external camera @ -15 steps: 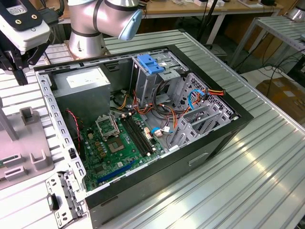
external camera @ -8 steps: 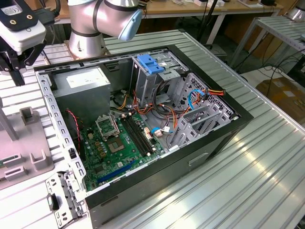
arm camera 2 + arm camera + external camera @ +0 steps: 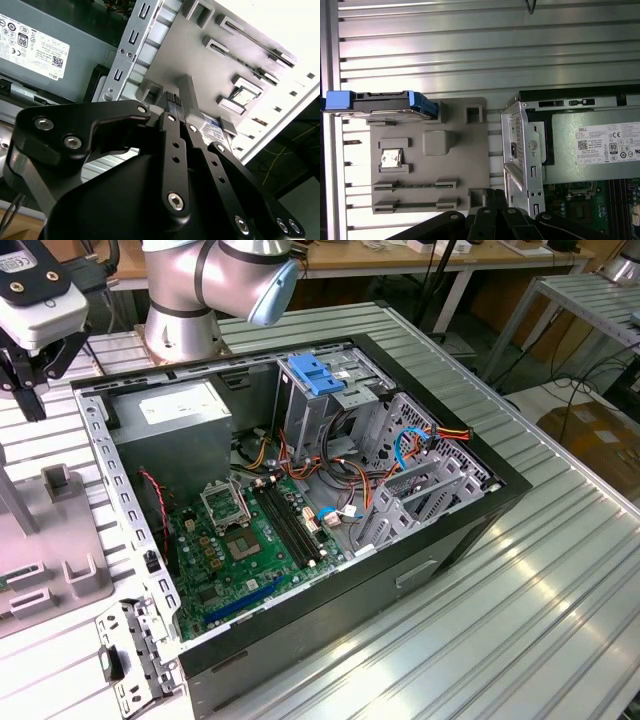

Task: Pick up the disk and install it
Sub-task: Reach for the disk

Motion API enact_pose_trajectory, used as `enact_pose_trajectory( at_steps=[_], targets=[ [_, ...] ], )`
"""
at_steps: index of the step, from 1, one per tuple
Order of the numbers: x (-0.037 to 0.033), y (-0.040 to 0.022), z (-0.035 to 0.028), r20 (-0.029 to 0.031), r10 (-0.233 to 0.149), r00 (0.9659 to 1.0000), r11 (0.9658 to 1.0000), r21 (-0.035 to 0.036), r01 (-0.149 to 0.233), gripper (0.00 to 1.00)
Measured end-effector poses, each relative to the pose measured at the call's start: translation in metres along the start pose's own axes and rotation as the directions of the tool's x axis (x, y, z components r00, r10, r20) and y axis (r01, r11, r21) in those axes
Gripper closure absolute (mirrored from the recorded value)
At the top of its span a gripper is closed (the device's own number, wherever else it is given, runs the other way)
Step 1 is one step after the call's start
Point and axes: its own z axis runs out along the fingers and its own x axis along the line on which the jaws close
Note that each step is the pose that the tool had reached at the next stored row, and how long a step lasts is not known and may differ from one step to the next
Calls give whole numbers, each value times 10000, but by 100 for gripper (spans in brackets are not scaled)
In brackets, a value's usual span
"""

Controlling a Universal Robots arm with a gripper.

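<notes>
Blue plastic rails are flanking the silver-grey disk [image 3: 382,106], which is standing on edge at one corner of the grey fixture plate [image 3: 465,165] and showing a white label with a blue band. Above that plate the gripper [image 3: 173,98] is hanging with jaws pressed together, empty. Beside the plate, a white-stickered grey box [image 3: 600,145] is sitting in the open computer case [image 3: 520,150].

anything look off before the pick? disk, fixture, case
Nothing stands out. The disk stands on edge at one end of the grey fixture plate, square to it, with no visible damage. The computer case lies open, cables loose inside. The gripper hangs above the plate, holding nothing.
</notes>
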Motion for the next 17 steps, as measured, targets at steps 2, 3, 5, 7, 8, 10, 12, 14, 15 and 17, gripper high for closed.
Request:
enact_pose_trajectory(
  at_steps=[2, 3, 5, 7, 8, 10, 12, 14, 15, 17],
  targets=[
    [12, -1, -1, -1, 0, 10000, 10000, 0, 0, 89],
    [15, -1, -1, -1, 0, 10000, 10000, 1, 0, 89],
    [23, -2, -1, 0, 0, 10000, 10000, 0, 0, 89],
    [34, -3, -1, 0, 0, 10000, 10000, 0, 0, 89],
    [42, -3, -1, 0, 0, 10000, 10000, 0, 0, 89],
    [58, -4, -2, 0, 0, 10000, 10000, 0, 0, 89],
    [68, -5, -1, 0, 0, 10000, 10000, 0, 0, 89],
    [81, -6, -1, 1, -1, 10000, 10000, 1, 1, 89],
    [86, -7, -1, 0, 0, 10000, 10000, 2, 0, 89],
    [97, -7, -1, -1, 0, 10000, 10000, 3, 0, 89]
  ],
)
